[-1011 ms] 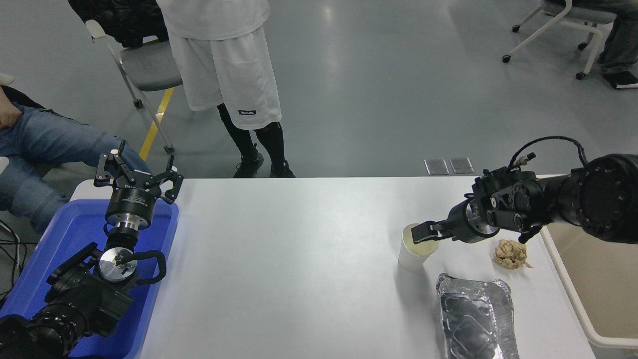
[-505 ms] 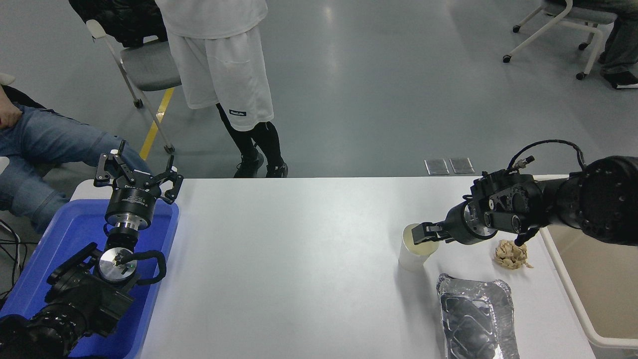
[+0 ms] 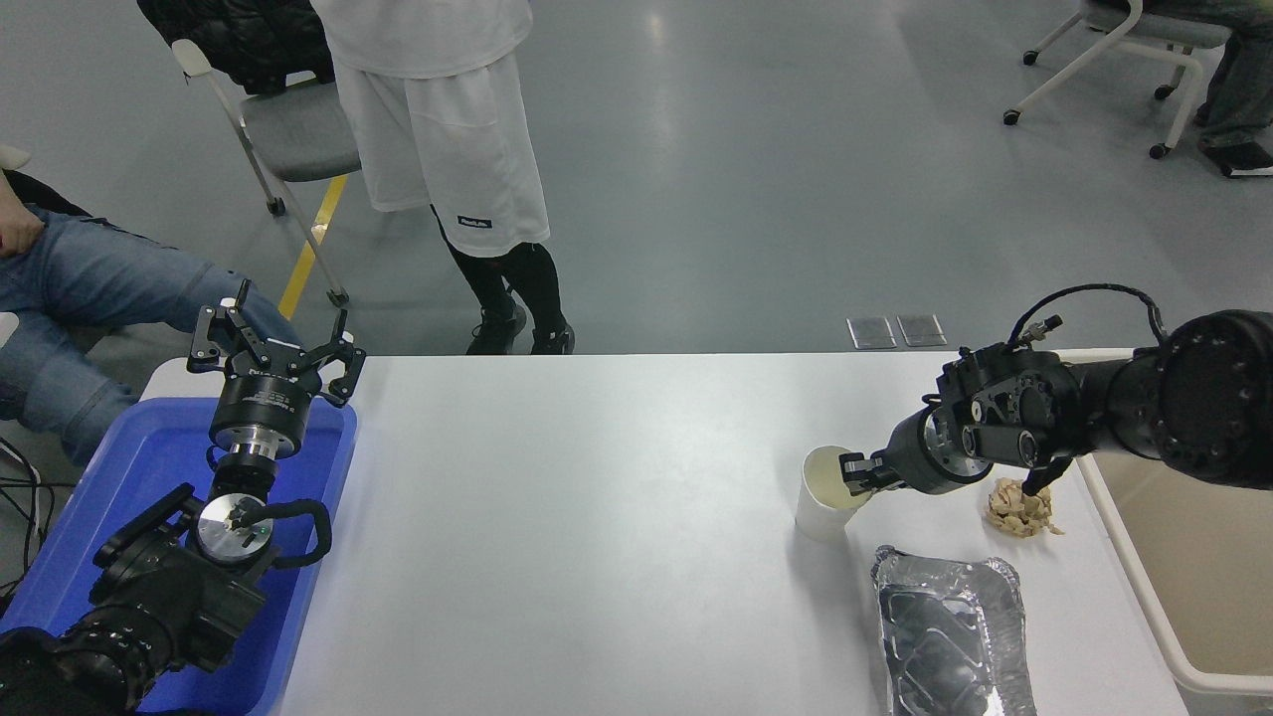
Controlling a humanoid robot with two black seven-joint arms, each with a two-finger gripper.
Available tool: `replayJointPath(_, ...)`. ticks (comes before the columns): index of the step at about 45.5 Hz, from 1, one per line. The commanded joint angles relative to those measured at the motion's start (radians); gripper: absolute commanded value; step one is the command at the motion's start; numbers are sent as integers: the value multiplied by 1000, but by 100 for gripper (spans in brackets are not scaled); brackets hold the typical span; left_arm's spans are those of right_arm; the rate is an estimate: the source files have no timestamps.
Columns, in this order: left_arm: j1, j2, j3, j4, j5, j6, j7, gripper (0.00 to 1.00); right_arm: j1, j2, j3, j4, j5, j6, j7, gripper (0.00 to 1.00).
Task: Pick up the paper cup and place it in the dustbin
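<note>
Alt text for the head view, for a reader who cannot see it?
The right pincer reaches the rim of an upright paper cup on a white table; a dustbin waits at the right edge. The left pincer is parked, open, over a blue tray.

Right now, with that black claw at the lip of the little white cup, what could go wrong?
The right end effector sits at the paper cup's rim only; a thin-edge pinch could crush the cup or let it slip. The upright cup could also tip. The foil tray and paper wad lie between it and the dustbin, so a low carry might knock them.
</note>
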Motion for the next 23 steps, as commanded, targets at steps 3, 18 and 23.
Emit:
replayJointPath(3,0,0,0,0,0,0,0,99,18,-10,1,5,3,61,-5,0)
replayJointPath(18,0,0,0,0,0,0,0,99,185,-103,1,40,3,251,-5,0)
replayJointPath(23,0,0,0,0,0,0,0,99,277,-148,0,68,3,322,-5,0)
